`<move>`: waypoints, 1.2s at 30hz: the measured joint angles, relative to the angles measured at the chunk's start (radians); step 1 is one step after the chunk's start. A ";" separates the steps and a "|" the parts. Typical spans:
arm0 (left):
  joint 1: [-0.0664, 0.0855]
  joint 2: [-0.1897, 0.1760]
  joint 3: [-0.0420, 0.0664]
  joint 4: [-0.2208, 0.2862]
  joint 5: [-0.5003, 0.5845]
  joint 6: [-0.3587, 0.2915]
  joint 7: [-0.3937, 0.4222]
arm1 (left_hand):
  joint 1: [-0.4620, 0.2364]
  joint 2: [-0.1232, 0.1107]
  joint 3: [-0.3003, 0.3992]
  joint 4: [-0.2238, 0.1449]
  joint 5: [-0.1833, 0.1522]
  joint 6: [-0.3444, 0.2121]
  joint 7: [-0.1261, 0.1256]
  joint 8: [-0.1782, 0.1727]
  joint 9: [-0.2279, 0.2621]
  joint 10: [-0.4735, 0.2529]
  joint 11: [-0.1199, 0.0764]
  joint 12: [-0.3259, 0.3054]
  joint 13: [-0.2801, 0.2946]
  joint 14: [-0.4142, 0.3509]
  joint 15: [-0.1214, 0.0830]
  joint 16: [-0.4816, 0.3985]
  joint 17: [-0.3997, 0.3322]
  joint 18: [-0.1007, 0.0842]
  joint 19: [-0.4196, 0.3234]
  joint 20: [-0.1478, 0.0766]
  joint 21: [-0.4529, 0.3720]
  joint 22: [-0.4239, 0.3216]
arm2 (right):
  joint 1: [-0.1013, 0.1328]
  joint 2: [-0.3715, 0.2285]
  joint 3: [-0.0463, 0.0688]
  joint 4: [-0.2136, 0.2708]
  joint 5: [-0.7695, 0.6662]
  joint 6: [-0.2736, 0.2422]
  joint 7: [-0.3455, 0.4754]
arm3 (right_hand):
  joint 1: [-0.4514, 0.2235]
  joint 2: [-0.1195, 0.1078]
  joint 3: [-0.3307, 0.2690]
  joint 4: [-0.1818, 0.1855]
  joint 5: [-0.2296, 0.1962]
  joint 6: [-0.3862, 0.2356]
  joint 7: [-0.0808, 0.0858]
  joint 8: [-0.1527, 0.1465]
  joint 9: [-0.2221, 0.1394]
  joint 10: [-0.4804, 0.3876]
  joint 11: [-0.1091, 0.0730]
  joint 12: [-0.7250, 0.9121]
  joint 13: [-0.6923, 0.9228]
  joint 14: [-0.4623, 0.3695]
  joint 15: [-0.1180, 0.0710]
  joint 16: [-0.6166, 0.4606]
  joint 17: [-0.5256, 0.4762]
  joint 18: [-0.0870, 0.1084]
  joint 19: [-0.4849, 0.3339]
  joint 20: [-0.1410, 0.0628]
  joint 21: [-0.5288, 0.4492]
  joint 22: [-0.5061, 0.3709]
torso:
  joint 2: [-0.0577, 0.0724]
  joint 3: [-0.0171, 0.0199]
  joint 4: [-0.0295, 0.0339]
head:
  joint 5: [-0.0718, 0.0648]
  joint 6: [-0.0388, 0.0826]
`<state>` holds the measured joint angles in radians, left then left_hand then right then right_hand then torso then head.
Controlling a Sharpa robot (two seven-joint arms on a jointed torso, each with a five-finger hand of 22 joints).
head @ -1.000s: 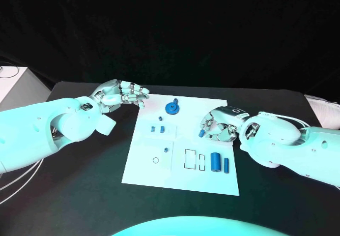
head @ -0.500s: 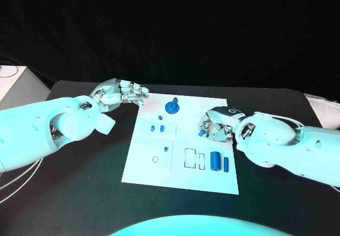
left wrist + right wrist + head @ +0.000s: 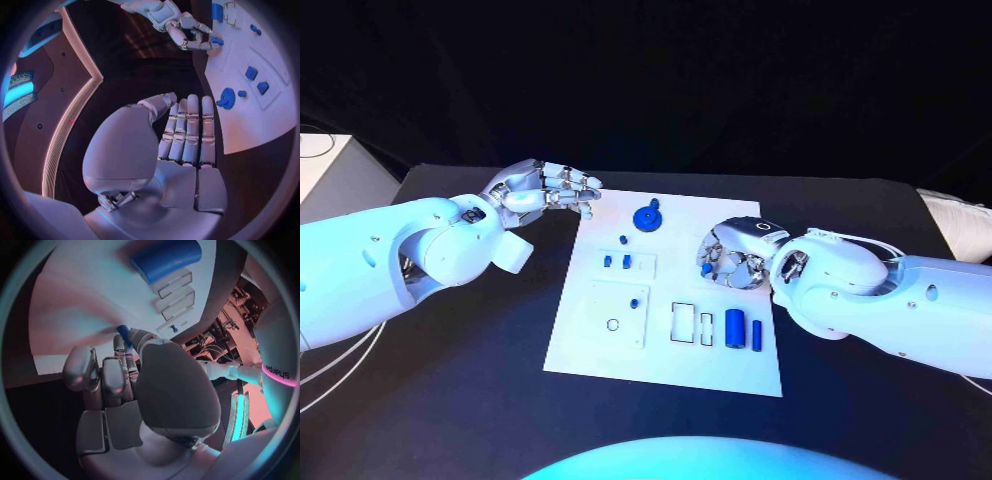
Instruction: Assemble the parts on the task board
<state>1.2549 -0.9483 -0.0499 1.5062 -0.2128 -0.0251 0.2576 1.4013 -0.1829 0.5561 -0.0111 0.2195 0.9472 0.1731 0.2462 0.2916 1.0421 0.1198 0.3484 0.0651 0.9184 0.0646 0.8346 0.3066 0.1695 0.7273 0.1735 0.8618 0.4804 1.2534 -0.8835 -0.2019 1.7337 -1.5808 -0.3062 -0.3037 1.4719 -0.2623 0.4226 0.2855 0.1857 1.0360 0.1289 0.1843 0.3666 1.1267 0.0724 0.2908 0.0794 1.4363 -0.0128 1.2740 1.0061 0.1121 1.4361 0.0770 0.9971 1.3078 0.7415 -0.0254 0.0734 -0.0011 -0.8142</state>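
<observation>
Parts lie scattered on your task board (image 3: 596, 345): a blue knob (image 3: 648, 217) near its far edge, small blue pieces (image 3: 617, 261) mid-board, and two blue cylinders (image 3: 744, 329) beside outlined slots. Your right hand (image 3: 733, 255) pinches a small blue part (image 3: 708, 268) over the board's right side. Your left hand (image 3: 545, 190) hangs curled and empty at the far left corner.

One white task board (image 3: 596, 335) on the table. Two silver hands, left hand (image 3: 548, 188) and right hand (image 3: 733, 255). Two blue cylinders (image 3: 734, 327) lie lower right.

"sharpa" — white left arm (image 3: 275, 371), right wrist view
</observation>
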 measured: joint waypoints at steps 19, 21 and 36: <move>0.000 -0.001 0.000 0.001 0.000 0.003 -0.002 | 0.000 0.000 0.000 0.000 0.000 0.000 0.000 0.000 0.000 0.000 0.000 0.000 0.000 0.000 0.000 0.000 0.000 0.000 0.000 0.000 0.000 0.000 | -0.011 0.013 0.000 -0.007 -0.015 -0.011 -0.020 | 0.009 0.020 0.042 -0.028 -0.003 0.031 -0.010 0.017 0.009 0.032 -0.006 -0.014 0.015 0.006 -0.006 0.012 0.030 -0.013 0.009 0.001 0.039 0.000 | 0.000 -0.0006 -0.0003 | -0.001 -0.003; 0.000 -0.001 0.000 0.001 0.000 0.003 -0.003 | 0.000 0.000 0.000 0.000 0.000 0.000 0.000 0.000 0.000 0.000 0.000 0.000 0.000 0.000 0.000 0.000 0.000 0.000 0.000 0.000 0.000 0.000 | -0.012 0.013 0.000 -0.006 -0.017 -0.017 -0.022 | 0.018 0.032 0.063 -0.042 -0.020 0.045 -0.016 0.025 0.012 0.038 0.000 -0.013 0.017 0.014 -0.014 0.019 0.044 -0.013 0.017 -0.006 0.065 0.000 | 0.000 -0.0004 -0.0003 | -0.002 -0.003; 0.000 -0.001 0.000 0.000 0.000 0.004 -0.003 | 0.000 0.000 -0.003 0.003 0.000 -0.004 0.004 0.000 0.000 0.000 0.000 -0.009 0.001 0.000 0.000 0.000 0.001 0.000 0.004 0.004 -0.007 -0.003 | -0.018 0.002 -0.004 0.013 -0.037 -0.089 -0.033 | 0.007 0.068 0.150 -0.106 -0.097 0.061 -0.023 0.074 0.047 0.056 0.018 -0.022 0.017 0.025 -0.025 0.042 0.102 -0.028 0.027 -0.016 0.159 0.000 | -0.001 0.0000 -0.0006 | -0.001 0.000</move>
<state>1.2548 -0.9489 -0.0499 1.5062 -0.2127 -0.0208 0.2542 1.4013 -0.1829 0.5532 -0.0082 0.2195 0.9435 0.1768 0.2462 0.2914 1.0421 0.1198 0.3398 0.0664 0.9184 0.0646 0.8346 0.3080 0.1694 0.7310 0.1773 0.8548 0.4775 1.2356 -0.8817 -0.2054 1.7469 -1.6180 -0.3952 -0.3368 1.4793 -0.1940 0.5730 0.1797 0.0883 1.0969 0.1064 0.2584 0.4141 1.1826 0.0905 0.2684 0.0964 1.4614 -0.0378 1.3156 1.1077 0.0839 1.4629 0.0610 1.1556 1.3074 0.7409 -0.0254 0.0729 -0.0022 -0.8140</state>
